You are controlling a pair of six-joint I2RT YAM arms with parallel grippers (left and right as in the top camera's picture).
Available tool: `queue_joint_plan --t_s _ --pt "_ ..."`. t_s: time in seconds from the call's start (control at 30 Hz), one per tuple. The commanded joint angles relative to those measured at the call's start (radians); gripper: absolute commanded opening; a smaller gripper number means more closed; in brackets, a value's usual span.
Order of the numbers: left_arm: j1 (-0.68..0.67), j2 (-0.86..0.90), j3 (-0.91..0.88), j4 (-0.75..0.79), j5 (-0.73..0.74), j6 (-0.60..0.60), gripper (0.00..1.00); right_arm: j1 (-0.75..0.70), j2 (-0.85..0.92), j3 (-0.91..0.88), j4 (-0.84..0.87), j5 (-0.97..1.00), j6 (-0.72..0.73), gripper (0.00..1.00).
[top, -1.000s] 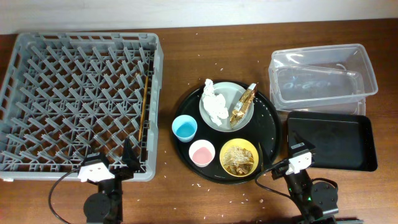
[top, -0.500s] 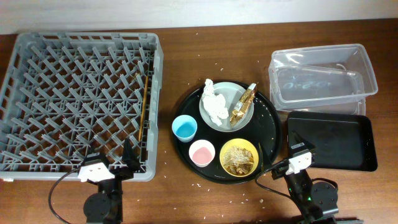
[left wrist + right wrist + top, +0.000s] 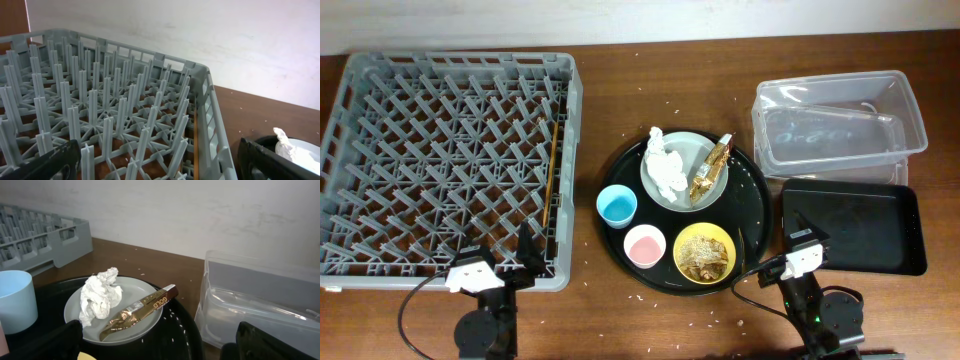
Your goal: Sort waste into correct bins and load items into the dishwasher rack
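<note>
Both pincers stand wide, jaws far apart and holding nothing. My left gripper (image 3: 155, 161) faces the near right corner of the dishwasher rack (image 3: 209, 112). My right gripper (image 3: 160, 341) faces the round black tray (image 3: 182, 330). The gold-brown snack wrapper (image 3: 140, 309) lies flat on the grey-green plate (image 3: 134, 291), just beside the crumpled white tissue (image 3: 101, 299), which sits to its left. The plate rests at the far side of the round tray. From my right gripper the wrapper lies ahead and to the left; from my left gripper it is well apart, across the tray. The right arm is therefore the nearer one. The wrapper's long axis runs away from me, with the far end leaning right. In my judgement, a grasp calls for jaws set across that axis, closing on the narrow width. The black rectangular tray (image 3: 855, 225) lies to the right of my right gripper, and the clear tub (image 3: 840, 125) lies beyond it. No waste has yet reached either bin.
</note>
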Motion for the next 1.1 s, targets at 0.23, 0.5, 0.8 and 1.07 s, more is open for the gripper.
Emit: queue_joint_plan --t_s 0.23,0.5,0.8,1.07 --pt "0.006 0.013 0.121 0.134 0.206 -0.021 0.99 -0.006 -0.003 0.101 0.029 -0.162 0.222 0.98" --pt "0.006 0.455 0.656 -0.277 0.302 -0.02 0.99 -0.006 0.293 0.589 -0.4 -0.159 0.222 0.98" --pt "0.006 0.977 1.21 -0.65 0.432 -0.021 0.99 -0.006 0.962 1.167 -0.742 -0.206 0.222 0.98" --pt "0.006 1.087 1.223 -0.689 0.432 -0.021 0.99 0.004 1.439 1.218 -0.626 -0.339 0.42 0.81"
